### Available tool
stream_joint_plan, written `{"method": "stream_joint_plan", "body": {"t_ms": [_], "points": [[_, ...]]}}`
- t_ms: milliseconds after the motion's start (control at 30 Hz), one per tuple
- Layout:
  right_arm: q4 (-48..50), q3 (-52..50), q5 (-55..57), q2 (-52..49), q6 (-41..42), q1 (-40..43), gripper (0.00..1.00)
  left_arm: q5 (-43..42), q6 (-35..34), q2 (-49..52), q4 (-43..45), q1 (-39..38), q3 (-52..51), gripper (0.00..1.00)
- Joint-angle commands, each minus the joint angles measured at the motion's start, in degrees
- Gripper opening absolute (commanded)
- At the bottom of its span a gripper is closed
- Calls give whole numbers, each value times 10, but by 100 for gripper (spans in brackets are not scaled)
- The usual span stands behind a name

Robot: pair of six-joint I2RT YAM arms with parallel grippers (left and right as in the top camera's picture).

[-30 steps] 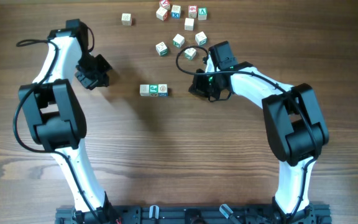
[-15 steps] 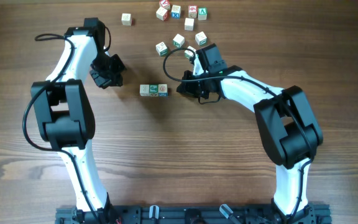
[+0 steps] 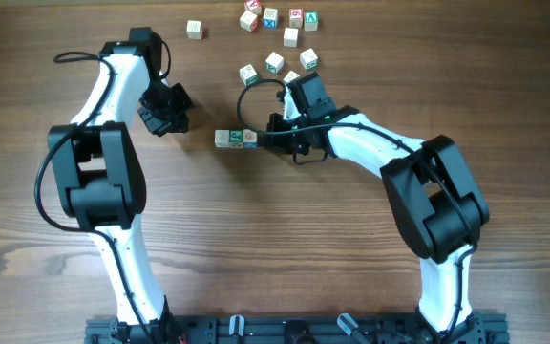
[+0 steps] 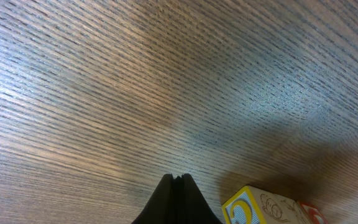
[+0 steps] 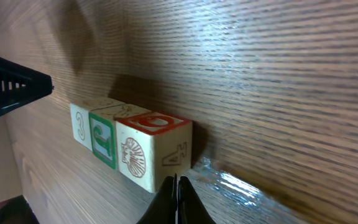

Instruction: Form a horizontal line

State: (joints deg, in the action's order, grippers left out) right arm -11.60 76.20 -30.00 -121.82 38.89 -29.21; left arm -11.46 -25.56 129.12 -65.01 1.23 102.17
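Observation:
The horizontal line (image 3: 236, 139) is a short row of three pale letter cubes touching side by side, the middle one green-marked. It also shows in the right wrist view (image 5: 129, 146). My right gripper (image 3: 273, 137) is shut and empty, its tips (image 5: 176, 186) right at the row's right end cube. My left gripper (image 3: 165, 113) is shut and empty, up and to the left of the row. In the left wrist view its tips (image 4: 177, 182) sit just left of a yellow-and-blue marked cube (image 4: 263, 208).
Several loose letter cubes (image 3: 275, 63) lie scattered at the back of the wooden table (image 3: 256, 239), above the right arm. One cube (image 3: 194, 30) lies apart, at the back left.
My right gripper has moved left across the table up to the right end of the row. My left gripper moved right toward the row a second ago and has since stayed still.

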Motion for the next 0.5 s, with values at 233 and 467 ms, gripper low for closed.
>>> {"method": "stream_joint_plan", "body": {"t_ms": [233,467], "points": [[7,-5,41,-15,3,-6,5,-7,13,10,-2,-1,2,4],[15,-5,41,-15,2,-25,5,-7,13,10,-2,-1,2,4]]}}
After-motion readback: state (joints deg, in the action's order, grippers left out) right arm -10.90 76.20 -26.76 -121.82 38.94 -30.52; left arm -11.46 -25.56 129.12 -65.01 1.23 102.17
